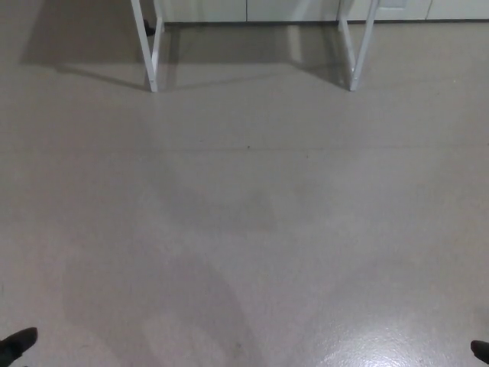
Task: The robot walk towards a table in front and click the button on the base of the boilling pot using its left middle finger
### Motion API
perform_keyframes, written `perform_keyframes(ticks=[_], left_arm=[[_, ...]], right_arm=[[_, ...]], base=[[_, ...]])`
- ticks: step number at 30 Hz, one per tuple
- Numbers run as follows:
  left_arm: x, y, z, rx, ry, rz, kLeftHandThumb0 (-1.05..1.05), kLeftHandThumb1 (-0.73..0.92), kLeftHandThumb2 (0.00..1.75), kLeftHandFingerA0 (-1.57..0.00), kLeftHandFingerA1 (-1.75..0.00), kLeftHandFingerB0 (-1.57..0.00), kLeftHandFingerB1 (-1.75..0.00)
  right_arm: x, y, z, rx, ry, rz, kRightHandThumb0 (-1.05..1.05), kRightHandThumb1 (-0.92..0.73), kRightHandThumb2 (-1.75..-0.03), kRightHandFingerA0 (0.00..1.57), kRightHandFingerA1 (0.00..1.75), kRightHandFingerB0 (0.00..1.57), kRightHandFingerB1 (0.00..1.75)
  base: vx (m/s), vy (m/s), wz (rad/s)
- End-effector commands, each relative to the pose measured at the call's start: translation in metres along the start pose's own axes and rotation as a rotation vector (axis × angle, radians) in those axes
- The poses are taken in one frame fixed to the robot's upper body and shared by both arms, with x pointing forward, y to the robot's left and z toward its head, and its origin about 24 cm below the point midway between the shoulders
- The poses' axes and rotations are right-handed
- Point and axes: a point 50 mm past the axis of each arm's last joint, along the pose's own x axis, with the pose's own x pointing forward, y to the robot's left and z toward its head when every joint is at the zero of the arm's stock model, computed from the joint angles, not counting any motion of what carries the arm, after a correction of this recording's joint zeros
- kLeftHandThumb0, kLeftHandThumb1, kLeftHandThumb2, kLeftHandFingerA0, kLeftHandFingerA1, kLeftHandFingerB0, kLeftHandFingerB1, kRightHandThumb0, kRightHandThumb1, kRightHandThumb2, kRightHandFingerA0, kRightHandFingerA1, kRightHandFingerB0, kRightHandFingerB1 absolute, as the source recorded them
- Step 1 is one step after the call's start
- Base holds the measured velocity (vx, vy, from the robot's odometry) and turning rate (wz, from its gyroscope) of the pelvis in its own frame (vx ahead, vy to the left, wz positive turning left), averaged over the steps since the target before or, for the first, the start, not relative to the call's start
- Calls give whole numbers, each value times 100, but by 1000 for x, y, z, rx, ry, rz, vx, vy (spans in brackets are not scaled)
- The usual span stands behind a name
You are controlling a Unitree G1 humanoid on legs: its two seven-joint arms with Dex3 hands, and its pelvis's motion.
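Floor: grey, smooth and bare, it filled nearly the whole head view from the near edge to the legs far off.
Open room: wide and unbroken between the robot and the legs; a faint seam with a small dark speck crossed the floor at mid-distance.
Glare: a pale patch of reflected light lay on the floor at the near right.
Shadows: soft, darker patches spread over the near left and the middle of the floor; another lay under the counter, far left.
Counter legs: a white left leg frame and a white right leg frame stood at the far edge, well apart, with open floor between them.
Counter top: cut off by the picture's far edge, so it did not show.
Wall: pale panels ran behind the legs along the far edge.
Pot and button: not in view; their place could not be told.
Left hand: only a dark tip showed at the near left corner; whether its fingers were apart or together could not be told.
Right hand: only a dark tip showed at the near right corner; its state could not be told either.
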Motion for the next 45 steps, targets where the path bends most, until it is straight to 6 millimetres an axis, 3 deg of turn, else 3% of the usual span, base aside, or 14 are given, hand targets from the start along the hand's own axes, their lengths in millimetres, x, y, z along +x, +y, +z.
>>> perform_keyframes(ticks=[1, 4, 5, 22, 25, 26, 29, 30, 32, 33, 36, 37, 45], left_arm=[[-2, 4, -3, 6, 17, 1, 5, 42, 89, -26, -58, -14, -50], [-1, 5, -2, -3, 12, -9, 3, 42, 88, -25, -58, -13, -50], [-2, 4, -2, 1, 12, -9, 3, 42, 88, -24, -57, -13, -50], [-1, 5, -2, 16, 21, -1, 3, 42, 88, -26, -58, -16, -50], [0, 5, 0, 27, 18, -6, 4, 42, 89, -29, -59, -16, -51], [-1, 5, 0, 24, 16, -11, 5, 43, 89, -28, -59, -16, -51], [-1, 5, 0, 10, 16, -18, 5, 43, 89, -28, -59, -15, -51], [-1, 4, 2, 9, 13, -17, 5, 43, 89, -29, -60, -15, -51], [0, 4, 4, 3, 5, -17, 5, 43, 90, -30, -60, -15, -51], [0, 5, 4, -3, 7, -14, 5, 43, 89, -31, -61, -15, -51], [1, 5, 4, 10, 9, -5, 5, 42, 89, -33, -61, -17, -51], [0, 6, 2, 5, 11, -5, 5, 42, 89, -33, -62, -17, -51], [-1, 6, 2, 23, 9, -11, 5, 43, 89, -32, -61, -17, -51]], right_arm=[[-4, -5, -1, -3, -11, -4, -28, -53, -56, 51, 42, 36, 35], [-2, -5, 0, -6, -14, -3, -29, -53, -56, 52, 42, 36, 35], [-2, -5, 0, -11, -12, -5, -37, -45, -66, 48, 49, 33, 42], [-5, -2, -3, -29, -13, -7, -35, -46, -66, 52, 49, 34, 42], [-4, -3, -3, -45, -9, -11, -38, -46, -68, 52, 49, 34, 42], [-4, -3, -3, -46, -7, -13, -30, -54, -56, 58, 42, 38, 35], [-4, -3, -4, -53, -2, -8, -30, -55, -56, 58, 42, 38, 35], [-3, -2, -2, -54, -8, -7, -38, -46, -69, 53, 51, 33, 43], [-1, -2, 0, -52, -14, -6, -37, -47, -68, 53, 50, 33, 43], [0, -1, 0, -47, -14, -7, -28, -55, -57, 59, 43, 37, 35], [0, -1, 1, -51, -17, -4, -29, -55, -57, 60, 43, 37, 35], [0, -1, 0, -65, -13, -3, -39, -46, -69, 55, 51, 33, 43], [0, -1, 0, -83, -12, 1, -39, -48, -70, 56, 51, 33, 43]], base=[[143, 52, 19], [-21, -21, 12], [-35, 5, 38], [144, 157, -7], [207, -41, 15], [258, -111, 9], [234, -158, 16], [255, -250, 30], [386, -297, 18], [389, -285, 53], [313, -211, 2], [269, -135, 0], [175, 17, -8]])
